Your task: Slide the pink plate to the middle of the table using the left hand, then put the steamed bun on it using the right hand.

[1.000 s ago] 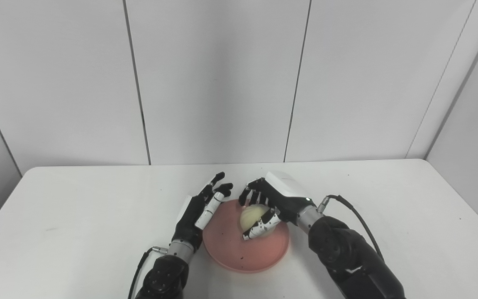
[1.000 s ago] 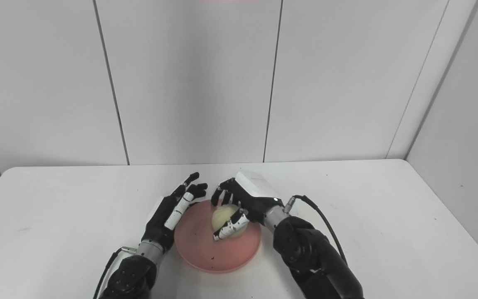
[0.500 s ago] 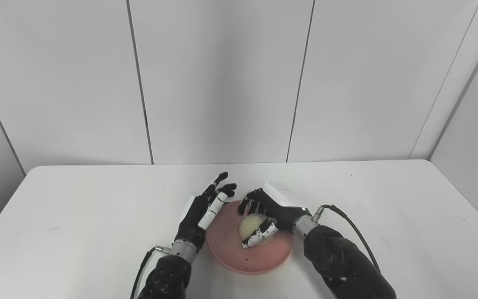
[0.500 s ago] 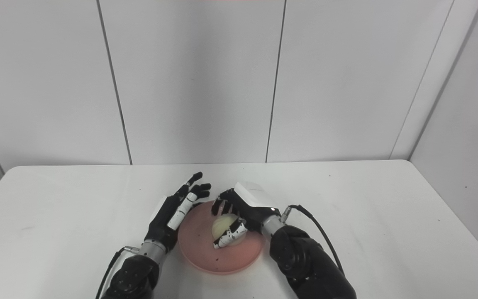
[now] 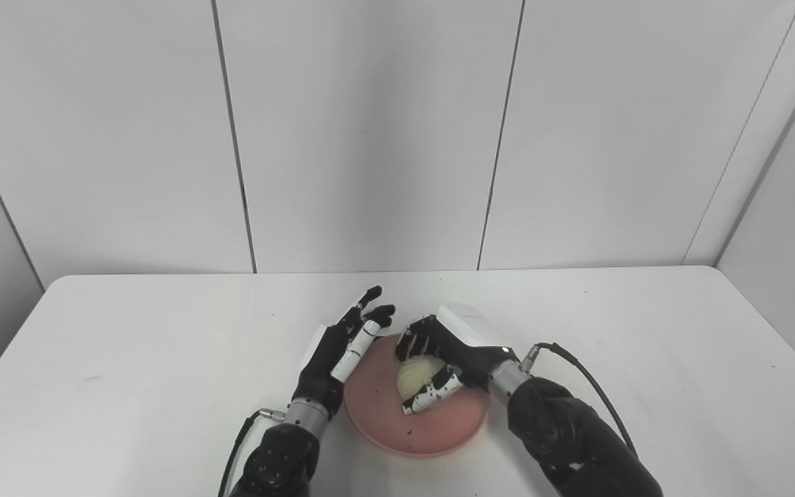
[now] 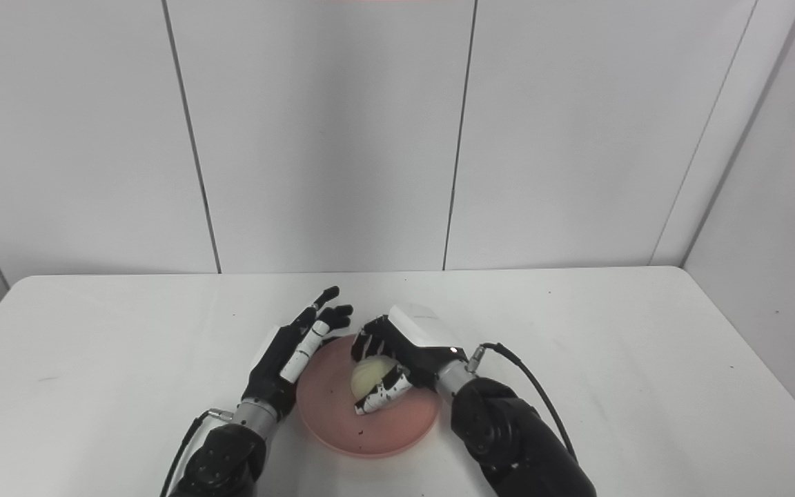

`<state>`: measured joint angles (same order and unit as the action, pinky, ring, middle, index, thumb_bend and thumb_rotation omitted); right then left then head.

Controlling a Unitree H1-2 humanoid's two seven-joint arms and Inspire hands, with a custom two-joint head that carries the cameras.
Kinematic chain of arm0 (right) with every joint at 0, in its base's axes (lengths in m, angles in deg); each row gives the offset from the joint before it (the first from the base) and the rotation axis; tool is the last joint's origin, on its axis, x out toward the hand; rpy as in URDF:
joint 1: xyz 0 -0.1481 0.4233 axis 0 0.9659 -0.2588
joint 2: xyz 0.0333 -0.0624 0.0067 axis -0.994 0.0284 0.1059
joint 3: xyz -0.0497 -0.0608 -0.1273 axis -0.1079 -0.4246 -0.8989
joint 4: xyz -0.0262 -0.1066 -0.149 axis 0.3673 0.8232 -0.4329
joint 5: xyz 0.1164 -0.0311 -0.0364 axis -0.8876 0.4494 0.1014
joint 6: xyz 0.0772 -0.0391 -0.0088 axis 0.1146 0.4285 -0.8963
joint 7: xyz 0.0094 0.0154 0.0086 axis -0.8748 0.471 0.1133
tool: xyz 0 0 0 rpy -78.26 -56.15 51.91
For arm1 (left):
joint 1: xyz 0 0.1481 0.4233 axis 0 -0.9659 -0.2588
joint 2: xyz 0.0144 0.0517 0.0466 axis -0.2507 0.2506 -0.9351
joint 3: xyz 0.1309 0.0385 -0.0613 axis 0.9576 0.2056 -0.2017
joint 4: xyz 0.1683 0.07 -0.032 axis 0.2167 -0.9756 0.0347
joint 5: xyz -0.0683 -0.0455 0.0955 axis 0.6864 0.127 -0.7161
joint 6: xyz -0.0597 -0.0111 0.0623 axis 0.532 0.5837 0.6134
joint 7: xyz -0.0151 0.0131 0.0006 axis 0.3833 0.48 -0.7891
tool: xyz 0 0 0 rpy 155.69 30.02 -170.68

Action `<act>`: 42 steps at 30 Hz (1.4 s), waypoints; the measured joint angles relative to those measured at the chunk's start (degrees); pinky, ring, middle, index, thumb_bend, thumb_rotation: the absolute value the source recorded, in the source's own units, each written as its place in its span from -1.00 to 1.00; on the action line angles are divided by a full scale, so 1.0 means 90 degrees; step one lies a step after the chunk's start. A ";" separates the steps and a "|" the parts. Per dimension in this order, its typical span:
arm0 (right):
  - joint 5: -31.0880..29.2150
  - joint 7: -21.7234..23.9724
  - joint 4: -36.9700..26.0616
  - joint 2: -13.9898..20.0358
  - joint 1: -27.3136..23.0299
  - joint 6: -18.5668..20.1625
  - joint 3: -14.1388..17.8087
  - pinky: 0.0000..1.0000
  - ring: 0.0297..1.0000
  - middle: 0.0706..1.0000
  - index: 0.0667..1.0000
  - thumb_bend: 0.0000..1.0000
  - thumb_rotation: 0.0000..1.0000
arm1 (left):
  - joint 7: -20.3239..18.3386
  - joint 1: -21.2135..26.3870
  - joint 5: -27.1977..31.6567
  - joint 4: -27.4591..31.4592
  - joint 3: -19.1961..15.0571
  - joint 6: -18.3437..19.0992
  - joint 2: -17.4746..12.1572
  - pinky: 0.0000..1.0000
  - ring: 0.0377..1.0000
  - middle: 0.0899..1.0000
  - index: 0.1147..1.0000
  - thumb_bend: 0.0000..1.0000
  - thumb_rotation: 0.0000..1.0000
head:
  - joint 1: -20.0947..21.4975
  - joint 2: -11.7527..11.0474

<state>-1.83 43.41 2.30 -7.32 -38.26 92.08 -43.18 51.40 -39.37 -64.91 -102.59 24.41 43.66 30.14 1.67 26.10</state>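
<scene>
Pink plate (image 5: 417, 428) under my right hand (image 5: 449, 348), and on it, or just above it, the pale steamed bun (image 5: 417, 373) that I hold: my fingers (image 5: 417, 337) curl over its far side and my thumb presses its near side, so this hand is closed on the bun. The relation that matters now is vertical. The bun sits directly over the plate's inner surface, a little toward the far rim and not dead centre, and from these views I cannot tell whether its underside already touches the plate or hangs just clear of it. I judge the next move to be a small lowering if needed, then spreading my fingers and lifting away upward and back toward my right, so that I do not roll the round bun off toward the rim. My left hand (image 5: 339, 345) stands on the table (image 5: 128, 345) just beside the plate's left rim, fingers apart and extended, holding nothing; it may be touching the rim, though I cannot be sure. The plate lies near the middle of the table, toward the near edge, between my two arms, so I take the sliding step as done. The left hand is the nearer one if the plate needs steadying while I release.
</scene>
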 measured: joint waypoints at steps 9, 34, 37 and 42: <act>0.0073 -0.0105 -0.0285 0.0212 0.0225 -0.0202 0.0042 -0.05 0.15 0.34 0.40 0.90 0.41 | -0.0025 -0.0003 0.0000 0.0010 -0.0003 -0.0004 -0.0003 0.52 0.77 0.68 0.74 0.56 0.65 | 0.0000 0.0010; -0.0984 -0.2723 0.0308 -0.0592 0.1129 -0.2417 0.1463 0.41 0.52 0.53 0.47 0.43 0.65 | 0.0173 -0.0346 0.0002 0.0640 -0.0128 0.0180 -0.0010 0.66 0.76 0.74 0.90 0.46 0.67 | -0.0059 0.0049; -0.1167 -0.2751 0.0511 -0.0652 0.1155 -0.2456 0.1553 0.45 0.56 0.58 0.52 0.40 0.69 | 0.0418 -0.0367 -0.0056 0.0656 -0.0167 0.0016 0.0007 0.70 0.78 0.81 0.94 0.46 0.65 | -0.0059 0.0049; -0.1936 -0.2533 0.0657 -0.0826 0.1158 -0.2398 0.1847 0.48 0.61 0.66 0.64 0.54 0.88 | 0.0760 -0.0449 -0.0159 0.0740 -0.0200 -0.0211 0.0037 0.87 0.91 0.97 1.00 0.42 0.68 | -0.0059 0.0058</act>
<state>-19.26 20.62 8.22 -14.76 -27.83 70.50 -26.55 58.24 -43.41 -66.34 -95.93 22.62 41.76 30.47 1.14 26.63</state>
